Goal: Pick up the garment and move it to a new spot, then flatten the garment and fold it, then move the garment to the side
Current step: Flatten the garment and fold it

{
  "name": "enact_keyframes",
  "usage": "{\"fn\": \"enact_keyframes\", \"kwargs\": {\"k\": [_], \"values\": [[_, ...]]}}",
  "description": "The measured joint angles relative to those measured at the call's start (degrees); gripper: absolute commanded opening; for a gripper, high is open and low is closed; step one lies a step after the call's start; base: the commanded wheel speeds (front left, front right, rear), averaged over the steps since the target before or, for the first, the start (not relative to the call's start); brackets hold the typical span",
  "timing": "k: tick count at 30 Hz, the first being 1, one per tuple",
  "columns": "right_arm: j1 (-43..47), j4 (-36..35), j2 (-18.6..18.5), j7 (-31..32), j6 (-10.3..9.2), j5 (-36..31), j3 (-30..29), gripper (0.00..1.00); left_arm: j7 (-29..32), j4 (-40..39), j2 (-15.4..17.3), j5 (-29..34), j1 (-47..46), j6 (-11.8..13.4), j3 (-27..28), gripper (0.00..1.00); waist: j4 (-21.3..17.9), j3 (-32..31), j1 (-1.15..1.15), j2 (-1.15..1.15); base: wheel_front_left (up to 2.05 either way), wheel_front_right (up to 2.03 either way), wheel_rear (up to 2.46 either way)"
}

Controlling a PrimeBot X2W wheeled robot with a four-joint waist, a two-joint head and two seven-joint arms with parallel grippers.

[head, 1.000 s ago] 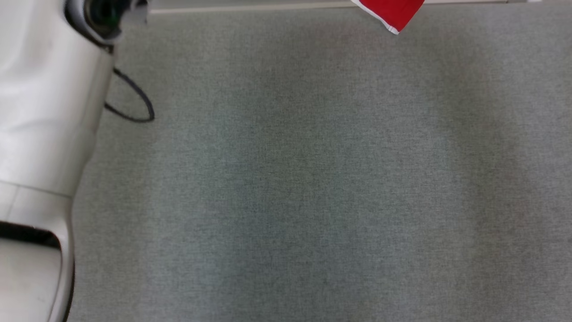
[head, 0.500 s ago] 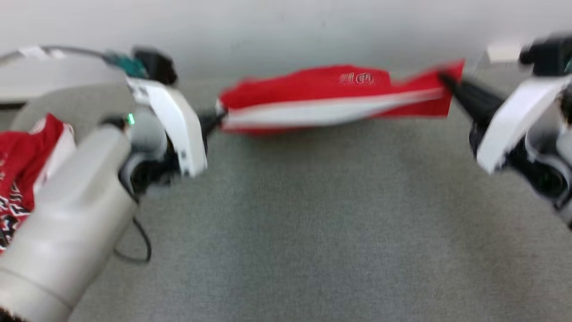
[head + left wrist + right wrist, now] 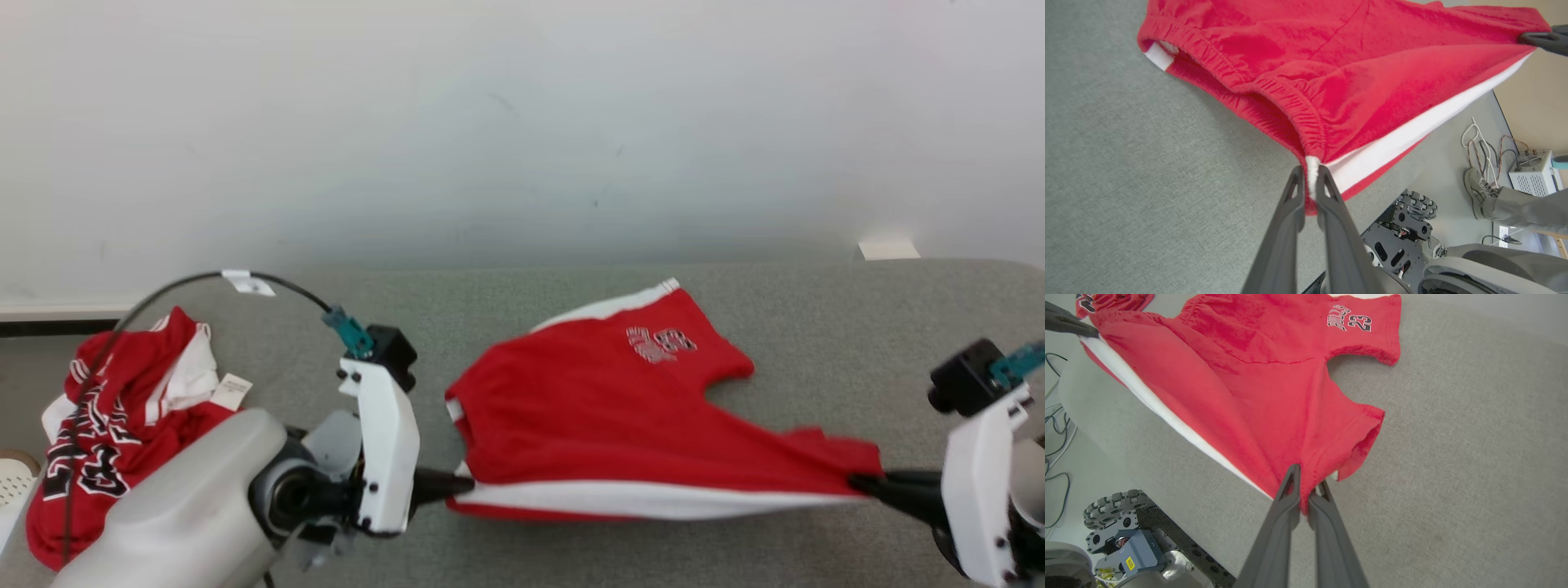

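Garment [image 3: 620,408]: red shorts with a white side stripe and a "23" print on the far leg. It is spread across the grey counter [image 3: 816,327], its near edge pulled taut in a line between the two claws. Left claw [image 3: 457,483] is pinched on the waistband corner where the white stripe ends, fingers [image 3: 1294,204] almost together with cloth between them. Right claw [image 3: 861,483] is clamped on the hem of the near leg at the opposite end, its jaws equally narrow. A second red jersey heap [image 3: 106,425] lies at the counter's left end, well apart. A person's shoe [image 3: 1474,192] is on the floor beyond the counter edge.
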Motion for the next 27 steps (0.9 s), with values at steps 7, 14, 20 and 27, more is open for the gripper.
{"fn": "enact_keyframes", "kwargs": {"k": [7, 14, 20, 27], "values": [[2.5, -8.8, -8.6, 8.9, 0.0, 5.5, 0.4, 0.0, 6.1, -9.8, 3.7, -4.1, 4.9, 4.3, -1.1, 0.0, 0.5, -1.3, 0.0, 0.0, 0.0, 0.0, 0.0], [-0.4, -6.0, -7.1, 15.6, 0.0, 7.0, -0.3, 0.0, 9.2, -13.4, 4.5, -9.1, 5.1, 7.5, 1.2, 0.0, 0.9, 0.8, 0.01, 0.0, 0.0, 0.0, 0.0], [-8.6, 2.2, -2.0, 20.5, 0.01, 7.4, -3.3, 0.0, 13.1, -12.6, 3.4, -14.2, 0.1, 9.5, 5.0, 0.0, 1.9, 5.0, 0.02, 0.0, 0.0, 0.0, 0.0], [-19.2, 14.3, 5.2, 25.0, 0.01, 5.1, -5.6, 0.0, 18.0, -8.3, 0.8, -14.6, -8.7, 11.3, 6.0, 0.0, 3.6, 12.9, 0.03, 0.0, 0.0, 0.0, 0.0]]}}
